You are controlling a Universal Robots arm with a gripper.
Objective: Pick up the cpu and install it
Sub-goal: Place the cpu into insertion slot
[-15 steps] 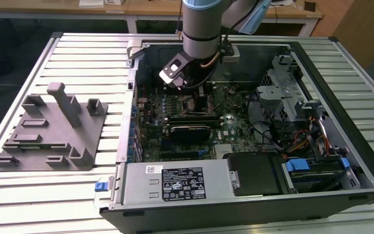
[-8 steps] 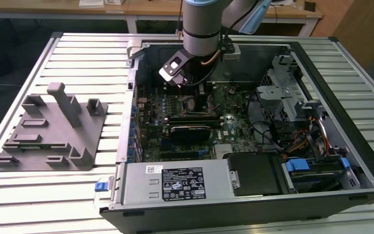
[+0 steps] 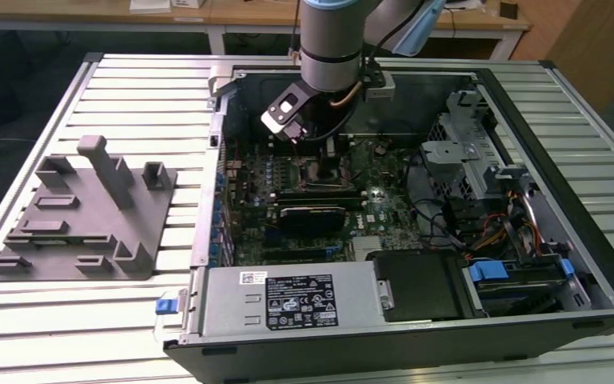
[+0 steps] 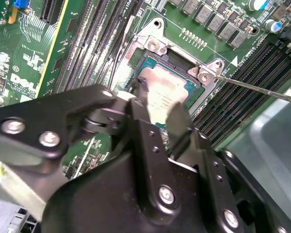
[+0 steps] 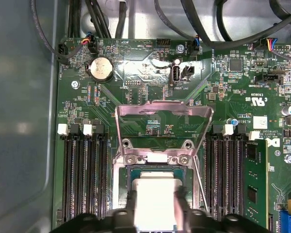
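Note:
The cpu, a flat square chip with a silver top and green rim, lies low in the motherboard's socket; in the first wrist view its bright top shows between my black fingers. My gripper reaches down into the open computer case and is still partly open around the cpu. In the exterior view the gripper hangs over the middle of the board. The socket's metal load plate stands swung open behind the cpu. Its wire lever sticks out to one side.
Memory slots flank the socket on both sides, and a green card stands nearby. A label-covered grey metal box and a drive bay fill the case's front. A grey holder block sits at the exterior view's left.

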